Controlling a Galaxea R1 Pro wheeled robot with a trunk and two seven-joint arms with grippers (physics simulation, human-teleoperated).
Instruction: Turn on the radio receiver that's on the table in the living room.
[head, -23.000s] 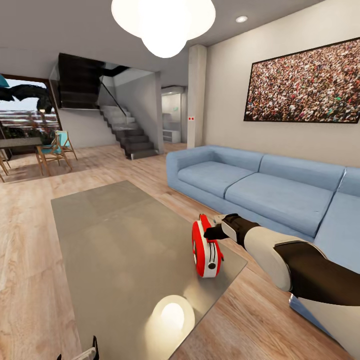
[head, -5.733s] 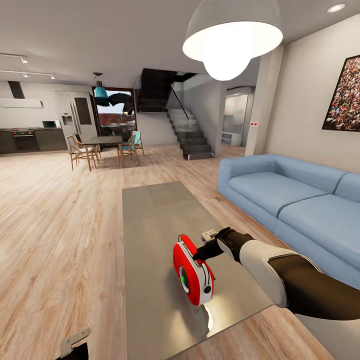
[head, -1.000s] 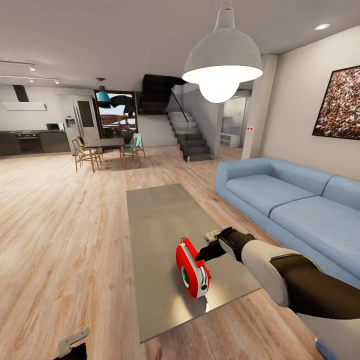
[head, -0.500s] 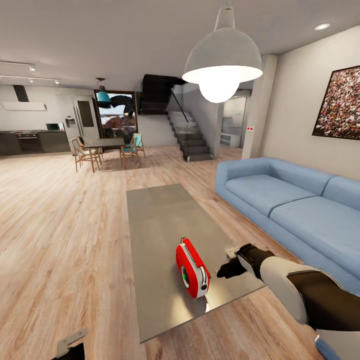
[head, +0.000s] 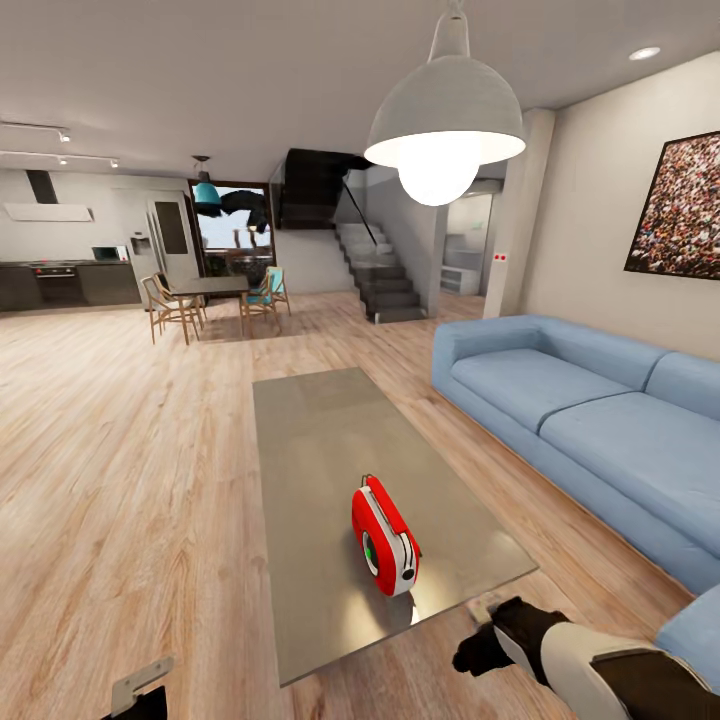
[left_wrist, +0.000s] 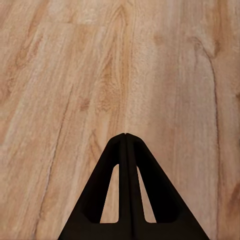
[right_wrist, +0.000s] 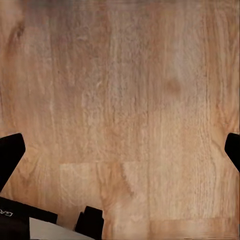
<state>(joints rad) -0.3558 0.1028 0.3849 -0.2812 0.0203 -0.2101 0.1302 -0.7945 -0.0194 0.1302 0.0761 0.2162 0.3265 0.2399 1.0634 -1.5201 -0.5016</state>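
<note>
Radio receiver (head: 385, 536) on table (head: 330, 440); sofa (head: 580, 420) right.

1. The tabletop (head: 330, 440) lies bare all around the radio receiver (head: 385, 535), which stands alone near its near end; its far stretch is free.
2. The blue sofa (head: 590, 410) runs along the tabletop's right side, leaving a lane of wood floor (head: 120, 450) between them.
3. The right tool (head: 480, 650) hangs low off the tabletop's near right corner, over floor, fingers spread wide in its wrist view.
4. The left tool (left_wrist: 125, 137), fingers pressed together, points at bare planks.
5. The pendant lamp (head: 445, 110) hangs high over the tabletop.
</note>
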